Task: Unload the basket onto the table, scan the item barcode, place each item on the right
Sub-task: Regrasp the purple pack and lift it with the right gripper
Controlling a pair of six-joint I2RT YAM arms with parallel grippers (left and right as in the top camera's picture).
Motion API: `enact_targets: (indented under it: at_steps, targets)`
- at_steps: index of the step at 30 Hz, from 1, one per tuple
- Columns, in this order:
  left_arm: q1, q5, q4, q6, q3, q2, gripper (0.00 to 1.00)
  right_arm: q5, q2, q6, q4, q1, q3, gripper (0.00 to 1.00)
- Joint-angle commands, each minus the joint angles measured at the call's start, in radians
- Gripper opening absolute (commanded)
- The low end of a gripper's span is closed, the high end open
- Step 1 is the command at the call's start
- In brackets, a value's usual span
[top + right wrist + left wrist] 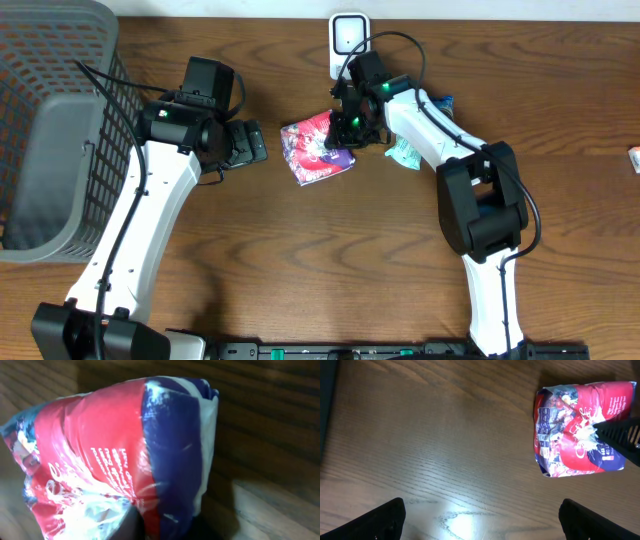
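Observation:
The item is a crinkly red, white and blue snack bag (312, 150) lying on the wooden table between the two arms. My right gripper (345, 128) is shut on the bag's right edge. The foil puckers where the dark fingertips (619, 435) pinch it. In the right wrist view the bag (115, 460) fills the left and middle of the frame, and its creases run down into the gripper (150, 527). My left gripper (248, 142) stands open left of the bag with nothing between its fingers (382, 520). From that wrist the bag (575, 430) shows at upper right. No barcode is visible.
A white scanner-like device (347, 35) stands at the table's far edge, just behind the right gripper. A grey mesh basket (50, 130) fills the left side. A teal packet (405, 152) lies under the right arm. A small object (634, 158) sits at the right edge.

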Motion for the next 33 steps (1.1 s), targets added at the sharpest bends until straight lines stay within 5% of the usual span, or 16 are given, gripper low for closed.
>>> enact_targets:
  at_steps: [1,16,33]
  targets:
    - [0.003,-0.013,-0.003,0.016,-0.002,0.002,0.98,0.022,0.014,0.008,0.01,-0.005,-0.003,0.01]
    - [0.003,-0.013,-0.003,0.016,-0.002,0.002,0.98,0.007,-0.205,0.166,0.251,-0.074,0.034,0.01]
    - [0.003,-0.013,-0.003,0.016,-0.002,0.002,0.98,0.169,-0.08,0.547,0.736,-0.16,0.034,0.01]
